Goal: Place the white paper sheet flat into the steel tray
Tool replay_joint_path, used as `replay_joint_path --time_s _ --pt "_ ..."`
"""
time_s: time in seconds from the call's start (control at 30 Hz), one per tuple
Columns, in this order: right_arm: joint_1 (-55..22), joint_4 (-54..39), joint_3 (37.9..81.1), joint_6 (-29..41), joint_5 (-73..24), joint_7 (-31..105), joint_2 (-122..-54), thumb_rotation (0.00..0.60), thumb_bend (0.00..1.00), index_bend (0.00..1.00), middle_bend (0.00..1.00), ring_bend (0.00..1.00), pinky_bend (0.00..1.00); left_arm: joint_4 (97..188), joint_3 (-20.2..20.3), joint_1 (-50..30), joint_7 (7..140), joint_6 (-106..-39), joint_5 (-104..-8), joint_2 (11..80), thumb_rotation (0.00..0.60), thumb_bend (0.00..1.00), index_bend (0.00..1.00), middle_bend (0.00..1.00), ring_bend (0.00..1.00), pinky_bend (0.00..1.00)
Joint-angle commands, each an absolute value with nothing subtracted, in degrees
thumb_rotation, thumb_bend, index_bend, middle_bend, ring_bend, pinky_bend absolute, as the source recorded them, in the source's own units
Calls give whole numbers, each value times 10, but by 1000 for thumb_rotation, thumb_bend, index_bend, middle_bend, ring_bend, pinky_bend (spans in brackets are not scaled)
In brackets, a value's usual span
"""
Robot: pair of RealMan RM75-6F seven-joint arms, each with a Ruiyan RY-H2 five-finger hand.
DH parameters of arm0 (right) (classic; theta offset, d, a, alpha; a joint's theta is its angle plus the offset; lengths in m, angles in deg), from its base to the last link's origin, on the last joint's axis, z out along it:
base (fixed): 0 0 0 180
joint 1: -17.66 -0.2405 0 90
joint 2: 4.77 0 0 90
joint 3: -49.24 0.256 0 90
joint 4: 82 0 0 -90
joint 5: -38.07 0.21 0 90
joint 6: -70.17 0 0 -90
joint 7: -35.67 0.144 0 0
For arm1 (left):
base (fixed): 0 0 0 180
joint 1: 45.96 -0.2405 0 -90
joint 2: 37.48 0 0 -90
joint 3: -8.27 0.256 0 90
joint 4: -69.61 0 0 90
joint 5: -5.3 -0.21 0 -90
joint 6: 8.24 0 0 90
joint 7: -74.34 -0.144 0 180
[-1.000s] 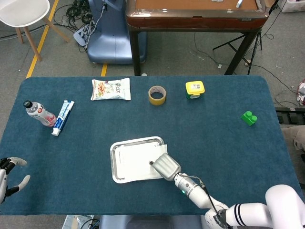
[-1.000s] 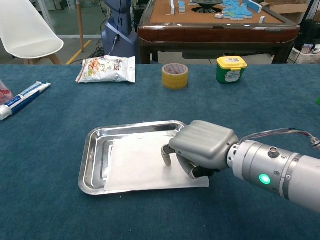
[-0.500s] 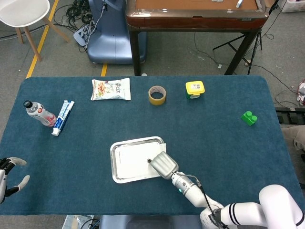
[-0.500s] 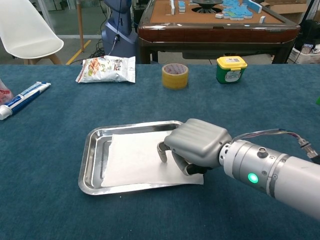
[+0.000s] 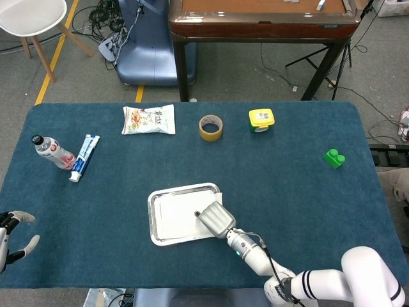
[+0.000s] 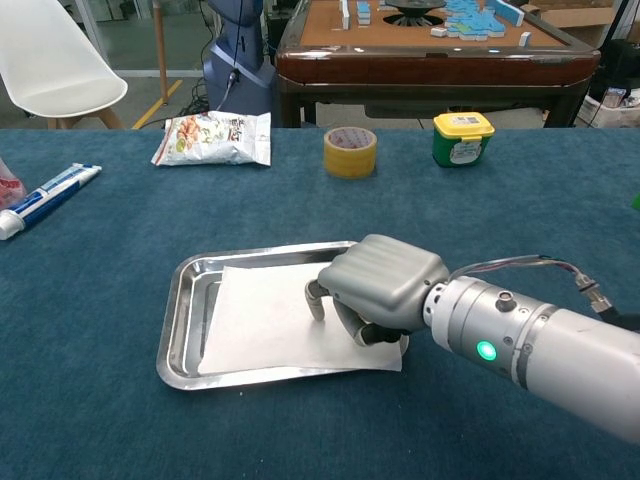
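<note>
Blue felt covers the bench [image 5: 307,192], and on it, over the last second, the white paper sheet [image 6: 265,315] has been slid leftward into the steel tray [image 6: 180,300]. Its near left corner, which overhung the front rim a second ago, is now seen inside the tray, and less of the sheet is left spilling over the right rim. The right hand [image 6: 375,290] has travelled left with it; it is held palm down with the fingers curled, one fingertip [image 6: 316,303] pressed on the sheet, and nothing is gripped. The step is judged nearly done: only the right edge and near right corner are still lapped over the rim onto the felt under the hand, so the sheet is not yet flat.

A little tray floor is left bare along the left wall, so a short further push is allowed before the paper would be buckled against it. Open felt is found all round the tray; the tape roll [image 5: 210,126], snack bag [image 5: 148,119] and yellow-lidded jar [image 5: 261,119] are well apart at the far edge. The left hand [image 5: 13,233] is kept at the near left corner, fingers spread, nothing held.
</note>
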State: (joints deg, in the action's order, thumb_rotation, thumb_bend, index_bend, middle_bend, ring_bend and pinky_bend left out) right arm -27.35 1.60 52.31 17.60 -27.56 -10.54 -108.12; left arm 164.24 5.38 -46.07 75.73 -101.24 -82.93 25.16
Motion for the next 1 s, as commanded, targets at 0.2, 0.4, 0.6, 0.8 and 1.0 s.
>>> replay_joint_path --time_s 0.2,0.4,0.6,0.8,1.0 --pt "-282 0 526 180 -265 -110 -1096 600 1000 356 1000 1000 1000 1644 54 -462 760 -1017 -833 250 600 228 427 409 310 459" --pt "-286 -11 528 179 -267 -105 -1108 600 1000 356 1000 1000 1000 1644 54 -464 763 -1019 -834 248 600 228 427 409 310 459" --pt "-288 -24 528 178 -273 -97 -1118 600 1000 356 1000 1000 1000 1644 54 -464 764 -1020 -834 248 600 228 427 409 310 459" --pt "-290 -38 530 175 -285 -82 -1125 600 1000 356 1000 1000 1000 1644 52 -466 765 -1023 -833 247 600 228 417 409 310 459" --pt "-293 -52 533 177 -295 -69 -1133 600 1000 356 1000 1000 1000 1643 50 -469 770 -1029 -830 244 600 228 379 409 310 459"
